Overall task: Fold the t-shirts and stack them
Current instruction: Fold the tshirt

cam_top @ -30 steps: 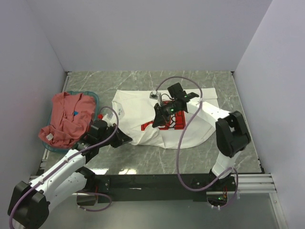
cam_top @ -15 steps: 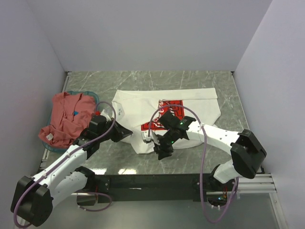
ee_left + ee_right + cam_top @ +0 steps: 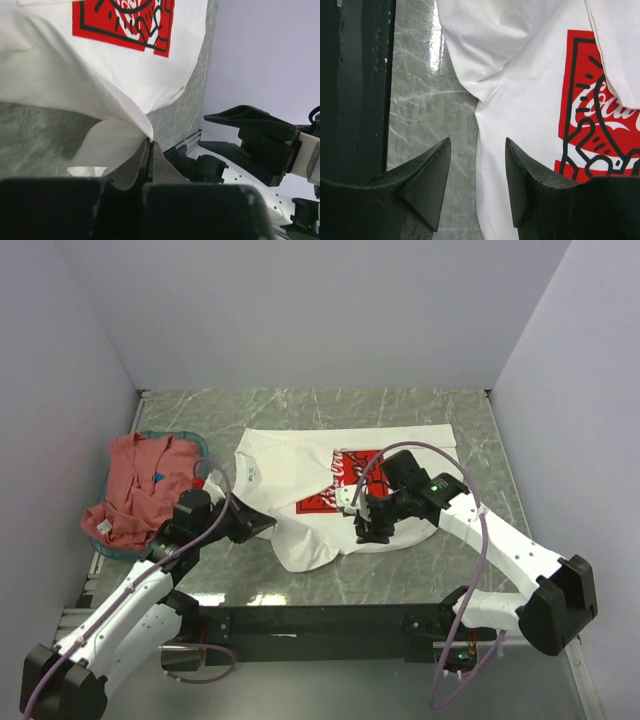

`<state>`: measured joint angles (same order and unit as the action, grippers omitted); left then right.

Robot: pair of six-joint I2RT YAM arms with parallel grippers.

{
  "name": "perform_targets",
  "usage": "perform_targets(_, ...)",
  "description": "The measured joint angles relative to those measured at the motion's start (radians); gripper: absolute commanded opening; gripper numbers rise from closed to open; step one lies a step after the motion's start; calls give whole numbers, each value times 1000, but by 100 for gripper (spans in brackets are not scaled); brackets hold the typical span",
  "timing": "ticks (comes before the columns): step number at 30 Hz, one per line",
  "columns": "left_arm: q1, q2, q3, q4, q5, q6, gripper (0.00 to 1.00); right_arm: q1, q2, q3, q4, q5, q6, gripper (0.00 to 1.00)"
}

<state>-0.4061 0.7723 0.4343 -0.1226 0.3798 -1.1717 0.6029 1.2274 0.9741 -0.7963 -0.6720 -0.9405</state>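
The white t-shirt (image 3: 290,475) with its red Coca-Cola print (image 3: 325,498) lies partly folded on the marble table. My left gripper (image 3: 262,527) is shut on a fold of its near left edge; in the left wrist view the white cloth (image 3: 60,75) runs into the closed tips of the left gripper (image 3: 150,142). My right gripper (image 3: 368,532) hovers open over the shirt's near edge, and the right wrist view shows that gripper (image 3: 477,145) empty above the hem of the shirt (image 3: 520,90). The salmon-red t-shirt (image 3: 140,490) is crumpled in the basket.
The teal basket (image 3: 108,552) stands at the table's left edge. Walls close in the table (image 3: 420,410) on three sides. A black rail (image 3: 320,620) runs along the near edge, seen dark in the right wrist view (image 3: 355,75). The right arm (image 3: 260,145) shows in the left wrist view.
My right gripper carried the shirt's near part toward the near edge, opened and let go, then drew back to the right. The left gripper stayed shut on the cloth and shifted slightly.
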Motion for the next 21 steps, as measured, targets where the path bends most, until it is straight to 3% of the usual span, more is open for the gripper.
perform_targets(6, 6, -148, -33, -153, 6, -4, 0, 29, -31, -61, 33, -18, -13, 57)
perform_targets(11, 6, -327, -51, -371, 2, -39, 1, 111, -23, -98, 69, -8, -31, 57)
perform_targets(14, 6, -398, -49, -505, 0, -51, 23, 128, 9, -80, 88, -9, -34, 57)
perform_targets(15, 6, -405, -45, -547, 1, -52, 38, 128, 23, -75, 99, -8, -35, 57)
perform_targets(18, 7, -409, -20, -657, 7, -37, 59, 137, 45, -75, 122, -8, -45, 58)
perform_targets(21, 6, -388, 51, -739, 8, 29, 62, 168, 46, -77, 138, -2, -69, 58)
